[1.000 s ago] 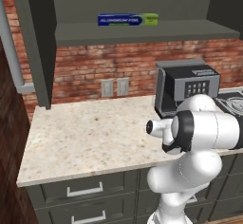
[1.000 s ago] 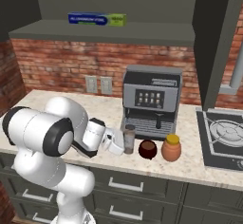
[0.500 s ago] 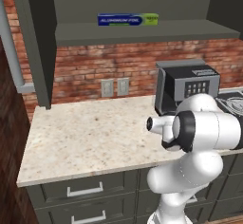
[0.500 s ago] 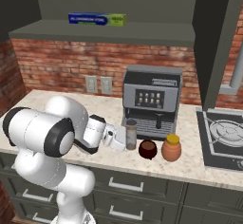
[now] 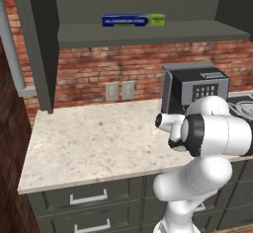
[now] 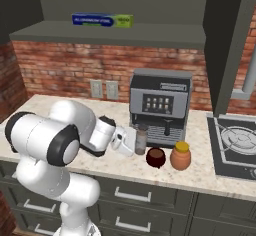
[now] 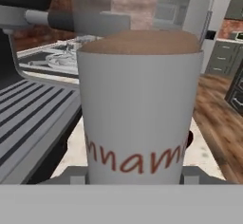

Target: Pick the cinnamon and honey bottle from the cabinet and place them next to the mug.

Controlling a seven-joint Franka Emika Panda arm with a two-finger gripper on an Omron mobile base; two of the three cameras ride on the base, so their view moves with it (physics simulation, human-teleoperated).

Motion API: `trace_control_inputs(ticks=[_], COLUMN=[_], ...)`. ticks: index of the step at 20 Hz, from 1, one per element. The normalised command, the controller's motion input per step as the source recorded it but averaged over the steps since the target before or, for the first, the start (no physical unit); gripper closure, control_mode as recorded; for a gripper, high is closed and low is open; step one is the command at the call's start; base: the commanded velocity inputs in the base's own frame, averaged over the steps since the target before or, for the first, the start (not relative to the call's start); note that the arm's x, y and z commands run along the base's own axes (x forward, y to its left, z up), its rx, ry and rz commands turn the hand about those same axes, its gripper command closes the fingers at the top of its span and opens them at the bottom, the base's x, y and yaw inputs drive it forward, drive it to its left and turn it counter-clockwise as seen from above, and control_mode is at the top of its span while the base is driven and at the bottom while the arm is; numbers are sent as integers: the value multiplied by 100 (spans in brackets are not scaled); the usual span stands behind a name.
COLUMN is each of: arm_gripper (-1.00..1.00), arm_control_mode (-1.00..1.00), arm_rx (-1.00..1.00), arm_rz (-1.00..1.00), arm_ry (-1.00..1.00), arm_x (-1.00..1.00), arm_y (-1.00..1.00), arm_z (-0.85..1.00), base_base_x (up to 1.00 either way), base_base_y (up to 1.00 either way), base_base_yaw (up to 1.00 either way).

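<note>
My gripper is shut on the cinnamon, a slim greyish shaker held upright just in front of the coffee machine. Seen up close in the hand view, the cinnamon shows red lettering on its side. The dark brown mug stands on the counter right beside the shaker, a little nearer the counter's front edge. Right of the mug sits the orange honey bottle with its yellow lid. The cabinet hangs above, and its shelf carries a blue foil box. I cannot tell whether the shaker touches the counter.
A black and silver coffee machine stands against the brick wall behind the mug. A stove top lies at the right end of the counter. The blue foil box rests on the cabinet shelf. The speckled counter stretches to the left.
My hand has carried the cinnamon a little to the right, closer to the coffee machine and the mug. The mug and the honey bottle have stayed put.
</note>
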Motion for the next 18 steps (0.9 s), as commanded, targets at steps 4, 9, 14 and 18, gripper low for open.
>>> trace_control_inputs(ticks=[4, 9, 14, 18], arm_gripper=[100, 100, 100, 100], arm_control_mode=[-100, -100, -100, -100], arm_rx=[-6, -10, -6, -9], arm_rz=[-6, -25, -36, -40], arm_ry=[-14, -18, -19, -31], arm_x=[0, -11, -18, -17], arm_y=[34, 26, 10, 15], arm_z=[-14, -26, -43, -43], base_base_x=[0, 0, 0, 0], base_base_y=[0, 0, 0, 0], base_base_yaw=[0, 0, 0, 0])
